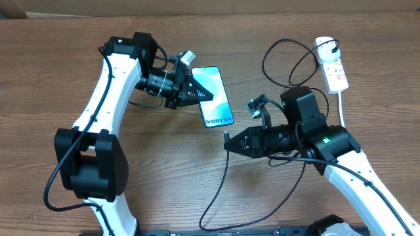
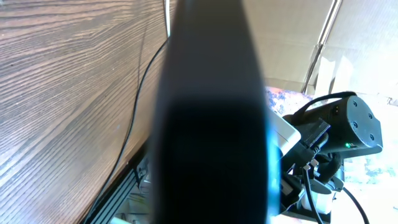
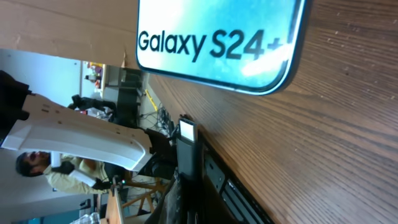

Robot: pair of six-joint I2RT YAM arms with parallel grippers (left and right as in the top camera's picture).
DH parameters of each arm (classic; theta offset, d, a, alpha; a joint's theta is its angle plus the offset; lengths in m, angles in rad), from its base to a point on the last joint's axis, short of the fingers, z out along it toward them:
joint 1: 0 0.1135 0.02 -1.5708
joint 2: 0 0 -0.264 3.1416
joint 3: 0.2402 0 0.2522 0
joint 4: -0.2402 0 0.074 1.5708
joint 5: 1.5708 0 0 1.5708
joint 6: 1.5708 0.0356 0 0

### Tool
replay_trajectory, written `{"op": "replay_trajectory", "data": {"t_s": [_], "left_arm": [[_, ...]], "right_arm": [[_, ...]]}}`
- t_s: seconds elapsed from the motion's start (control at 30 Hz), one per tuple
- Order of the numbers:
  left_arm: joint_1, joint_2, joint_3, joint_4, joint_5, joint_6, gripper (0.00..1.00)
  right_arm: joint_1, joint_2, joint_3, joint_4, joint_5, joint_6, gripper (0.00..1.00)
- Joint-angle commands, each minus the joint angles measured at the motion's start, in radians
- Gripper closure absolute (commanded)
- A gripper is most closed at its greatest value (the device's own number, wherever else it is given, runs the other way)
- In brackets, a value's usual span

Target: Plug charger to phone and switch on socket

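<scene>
Right pincer (image 1: pixel 229 145), clenched on the charger (image 1: pixel 226 137) tip, has the phone (image 1: pixel 213 98) with its text end at 11 o'clock. The long axis of the phone runs 11-to-5; left pincer (image 1: pixel 195 92) clamps the middle of its left long side.

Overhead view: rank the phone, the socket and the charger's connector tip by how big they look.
1. phone, partly under the left gripper
2. socket, similar length but narrower
3. connector tip, by far the smallest

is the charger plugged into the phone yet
No, the charger tip is held by the right gripper just short of the phone, with a visible gap between them in the overhead view.
</scene>
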Motion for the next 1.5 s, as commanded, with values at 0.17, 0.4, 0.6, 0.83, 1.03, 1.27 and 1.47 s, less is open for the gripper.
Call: {"op": "replay_trajectory", "data": {"t_s": [0.17,0.4,0.6,0.83,1.03,1.27,1.47], "left_arm": [[-0.034,-0.001,0.014,-0.001,0.056,0.049,0.96],[-0.033,-0.001,0.014,0.001,0.055,0.049,0.96],[-0.031,-0.001,0.014,0.006,0.055,0.049,0.96],[-0.031,-0.001,0.014,0.006,0.055,0.049,0.96],[-0.031,-0.001,0.014,0.005,0.045,0.048,0.96],[-0.031,-0.001,0.014,0.0,0.032,0.048,0.96],[-0.031,-0.001,0.014,-0.002,-0.005,0.043,0.96]], "right_arm": [[0.004,0.038,0.031,0.005,-0.036,0.026,0.96],[0.004,0.051,0.031,0.021,-0.036,0.026,0.96],[0.004,0.051,0.031,0.027,-0.077,0.026,0.96],[0.004,0.051,0.031,0.027,-0.076,0.026,0.96],[0.004,0.051,0.031,0.027,-0.076,0.026,0.96],[0.004,0.051,0.031,0.028,-0.075,0.025,0.96],[0.004,0.051,0.031,0.027,-0.075,0.022,0.96]]}}
